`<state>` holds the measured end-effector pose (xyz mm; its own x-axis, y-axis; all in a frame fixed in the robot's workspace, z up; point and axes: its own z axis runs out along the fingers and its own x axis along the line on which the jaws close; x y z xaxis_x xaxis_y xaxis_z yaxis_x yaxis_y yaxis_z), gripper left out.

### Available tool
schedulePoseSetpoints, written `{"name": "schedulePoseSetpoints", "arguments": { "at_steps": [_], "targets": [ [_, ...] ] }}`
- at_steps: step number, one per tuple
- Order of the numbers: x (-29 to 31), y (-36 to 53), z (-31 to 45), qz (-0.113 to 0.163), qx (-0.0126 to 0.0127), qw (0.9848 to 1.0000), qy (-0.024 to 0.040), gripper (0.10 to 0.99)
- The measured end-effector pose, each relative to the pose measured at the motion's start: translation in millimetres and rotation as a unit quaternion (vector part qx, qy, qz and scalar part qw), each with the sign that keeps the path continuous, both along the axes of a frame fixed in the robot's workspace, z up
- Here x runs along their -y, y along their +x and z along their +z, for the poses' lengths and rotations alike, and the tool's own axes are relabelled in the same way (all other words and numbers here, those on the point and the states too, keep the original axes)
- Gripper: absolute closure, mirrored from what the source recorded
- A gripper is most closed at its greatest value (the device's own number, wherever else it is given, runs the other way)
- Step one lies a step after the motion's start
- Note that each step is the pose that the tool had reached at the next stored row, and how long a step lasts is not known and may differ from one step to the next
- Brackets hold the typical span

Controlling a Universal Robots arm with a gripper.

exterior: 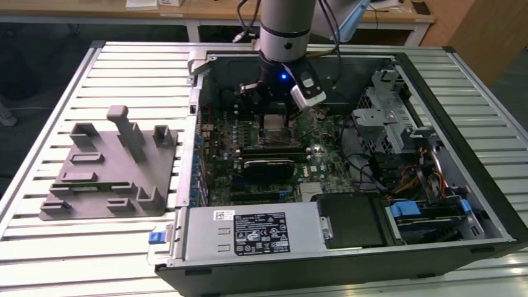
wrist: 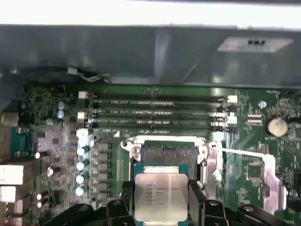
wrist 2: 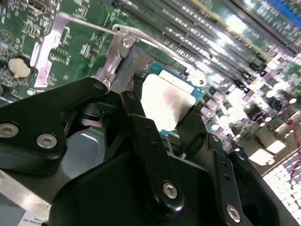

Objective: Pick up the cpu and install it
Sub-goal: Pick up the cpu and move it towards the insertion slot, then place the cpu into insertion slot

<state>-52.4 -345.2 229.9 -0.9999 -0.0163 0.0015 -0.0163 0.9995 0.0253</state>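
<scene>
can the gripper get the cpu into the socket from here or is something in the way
Probably yes: the gripper holds the cpu by its edges close by the socket, which looks uncovered, with nothing lying across it.

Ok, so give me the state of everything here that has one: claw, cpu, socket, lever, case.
claw: shut on the cpu.
cpu: held by two opposite edges, metal top showing, not yet seated.
CPU socket: open, nothing in it.
socket lever: looks released, swung out to the side.
computer case: lying on its side, side panel off.
</scene>
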Motion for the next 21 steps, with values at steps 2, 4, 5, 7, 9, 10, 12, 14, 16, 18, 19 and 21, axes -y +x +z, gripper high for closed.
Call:
{"name": "schedulePoseSetpoints", "arguments": {
  "at_steps": [2,4,5,7,9,10,12,14,16,18,19,21],
  "targets": [
    [-1.0,0.2,-0.7,0.0,0.0,1.0,-0.0001,0.545],
    [-1.0,0.3,-0.8,0.0,0.0,1.0,-0.0002,0.545],
    [-1.0,0.4,-0.9,0.0,0.0,1.0,-0.0002,0.545],
    [-1.0,0.4,-0.9,0.0,0.0,1.0,-0.0002,0.545],
    [-1.0,0.4,-0.9,0.0,0.0,1.0,-0.0002,0.545],
    [-1.0,0.4,-0.9,0.0,0.0,1.0,-0.0002,0.545],
    [-1.0,0.5,-1.0,0.0,0.0,1.0,-0.0002,0.545],
    [-1.0,0.5,-1.0,0.0,0.0,1.0,-0.0002,0.545],
    [-1.0,0.5,-1.0,-0.001,0.0,1.0,-0.0002,0.545],
    [-1.0,0.5,-1.0,-0.008,0.0,1.0,-0.0002,0.545],
    [-1.0,0.6,-1.1,-0.022,0.0,0.9998,-0.0001,0.545],
    [-1.0,0.5,-1.1,-0.036,0.0,0.9994,-0.0002,0.545]
  ]
}}
